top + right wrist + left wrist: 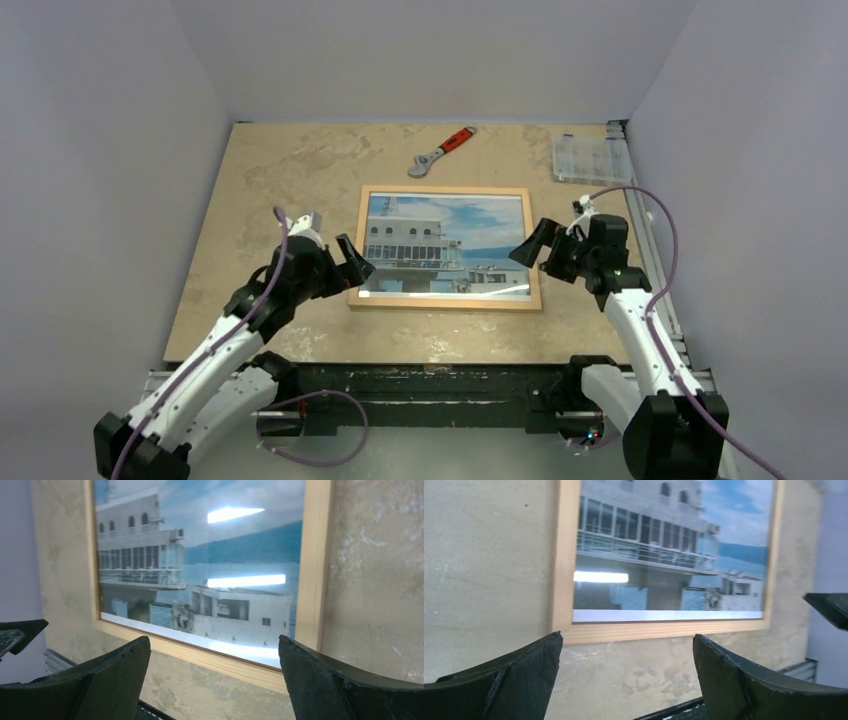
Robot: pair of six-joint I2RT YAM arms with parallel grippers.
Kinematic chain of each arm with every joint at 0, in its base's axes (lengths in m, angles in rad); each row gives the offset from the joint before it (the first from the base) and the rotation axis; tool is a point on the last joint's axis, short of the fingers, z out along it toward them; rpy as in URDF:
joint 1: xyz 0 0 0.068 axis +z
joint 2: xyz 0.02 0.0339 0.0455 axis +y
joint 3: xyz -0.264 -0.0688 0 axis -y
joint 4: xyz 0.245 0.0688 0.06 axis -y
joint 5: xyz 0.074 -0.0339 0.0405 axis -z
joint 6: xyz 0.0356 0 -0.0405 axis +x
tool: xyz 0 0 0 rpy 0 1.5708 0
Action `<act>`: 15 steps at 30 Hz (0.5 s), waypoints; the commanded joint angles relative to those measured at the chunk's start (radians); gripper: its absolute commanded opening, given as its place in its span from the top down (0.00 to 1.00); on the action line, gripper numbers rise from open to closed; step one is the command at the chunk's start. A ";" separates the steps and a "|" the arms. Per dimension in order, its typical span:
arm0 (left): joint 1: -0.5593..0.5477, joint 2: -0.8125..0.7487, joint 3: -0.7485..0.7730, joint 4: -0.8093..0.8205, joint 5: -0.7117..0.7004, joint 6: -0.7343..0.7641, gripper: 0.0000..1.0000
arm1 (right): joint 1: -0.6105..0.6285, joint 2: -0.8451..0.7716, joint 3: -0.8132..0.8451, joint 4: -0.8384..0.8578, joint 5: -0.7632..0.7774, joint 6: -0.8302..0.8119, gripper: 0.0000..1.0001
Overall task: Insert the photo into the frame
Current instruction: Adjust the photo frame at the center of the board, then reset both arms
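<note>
The light wood frame [444, 299] lies flat in the middle of the table, and the photo [440, 245] of a white multi-deck building under blue sky shows inside it. My left gripper [349, 262] is open and empty beside the frame's near left corner. My right gripper [541, 247] is open and empty beside the frame's right edge. The left wrist view shows the frame [564, 580] and photo [664, 545] beyond the open left gripper [626, 645]. The right wrist view shows the frame [312, 565] and photo [200, 555] beyond the open right gripper [214, 647].
A wrench with an orange handle [441, 151] lies at the back, beyond the frame. A clear plastic compartment box [590, 157] sits at the back right corner. Grey walls close in the table on three sides. The black rail [420, 378] runs along the near edge.
</note>
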 commanded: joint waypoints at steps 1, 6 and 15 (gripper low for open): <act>0.002 -0.244 -0.081 0.061 0.107 0.030 0.00 | 0.005 -0.089 0.072 -0.006 -0.095 0.005 0.01; 0.003 -0.484 -0.102 0.052 0.106 0.045 0.00 | 0.005 -0.186 0.091 0.016 -0.124 0.023 0.01; 0.002 -0.568 -0.077 0.037 0.096 0.174 0.00 | 0.005 -0.270 0.114 0.055 -0.069 0.036 0.01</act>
